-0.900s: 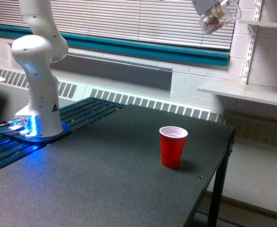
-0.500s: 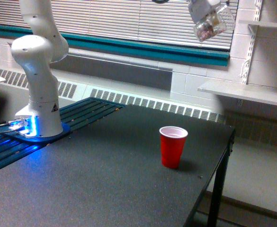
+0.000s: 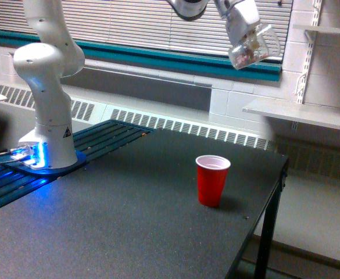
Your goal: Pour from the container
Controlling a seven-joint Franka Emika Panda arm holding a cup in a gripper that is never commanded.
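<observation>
The gripper point(image 3: 246, 36) is seen high above the table, closed around the container point(image 3: 252, 49), a clear cup held tilted, with pinkish-tan pieces gathered in its lower end. It is carried in the air over the table's far edge, up and toward the exterior view's right of the red cup point(image 3: 212, 179). The red cup is stood upright on the dark table point(image 3: 111, 221), near its right edge. The arm's white base point(image 3: 47, 125) is mounted at the table's left edge.

A dark speckled table point(image 3: 129, 221) carries a red cup point(image 3: 212, 180) and the arm's base point(image 3: 50, 154).
</observation>
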